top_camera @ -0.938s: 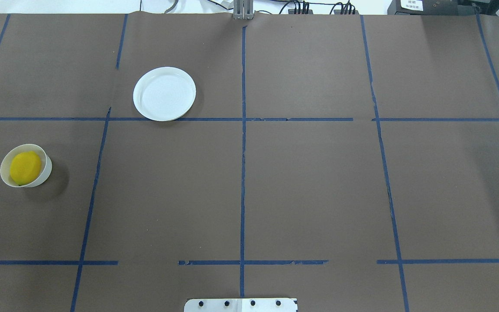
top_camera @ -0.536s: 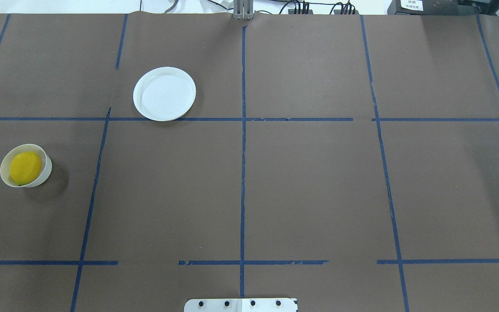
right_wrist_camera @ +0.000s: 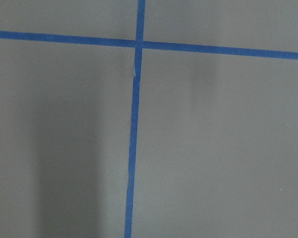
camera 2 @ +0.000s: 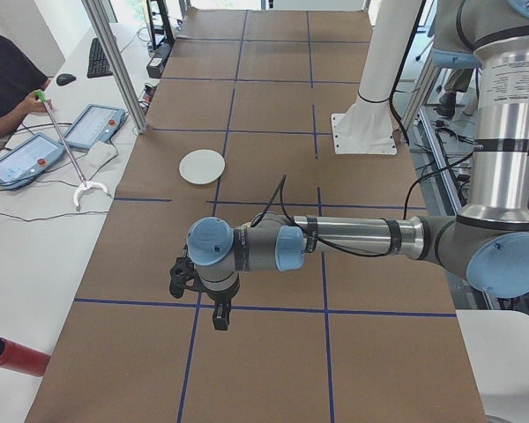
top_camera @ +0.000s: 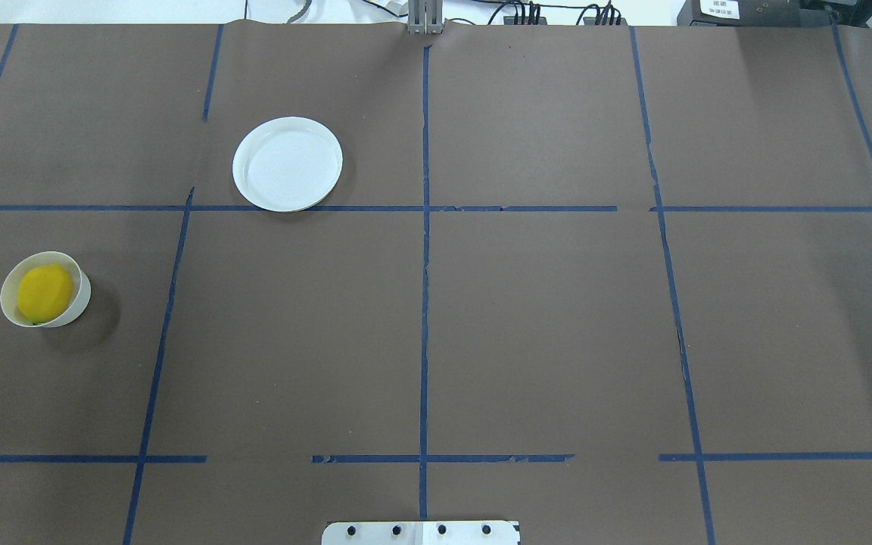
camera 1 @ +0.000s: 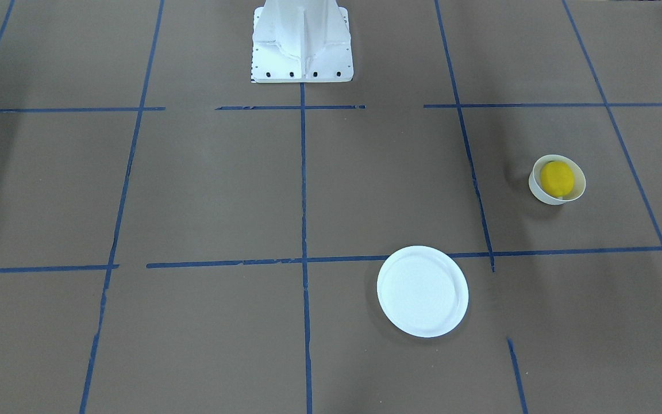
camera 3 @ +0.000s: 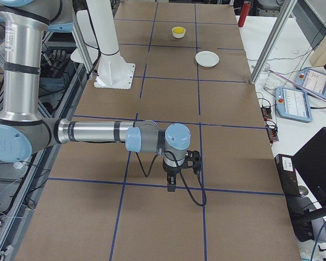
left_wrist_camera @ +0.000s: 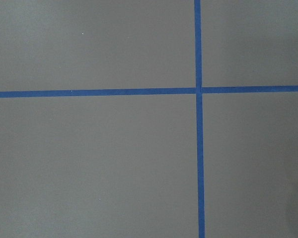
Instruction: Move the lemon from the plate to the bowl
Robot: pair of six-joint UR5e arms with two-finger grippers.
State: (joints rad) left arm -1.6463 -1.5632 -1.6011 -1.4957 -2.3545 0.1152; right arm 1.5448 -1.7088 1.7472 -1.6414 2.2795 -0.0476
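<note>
The yellow lemon lies inside the small cream bowl at the table's left side; both also show in the front view, lemon in bowl. The flat white plate stands empty farther back, plate. No gripper shows in the overhead or front views. My left gripper hangs above the table in the left side view. My right gripper does so in the right side view. I cannot tell whether either is open or shut. Both wrist views show only brown paper and blue tape.
The robot's white base stands at the table's near edge. Blue tape lines cross the brown paper. Off the table are an operator with a grabber stick, tablets, a red cylinder and metal posts.
</note>
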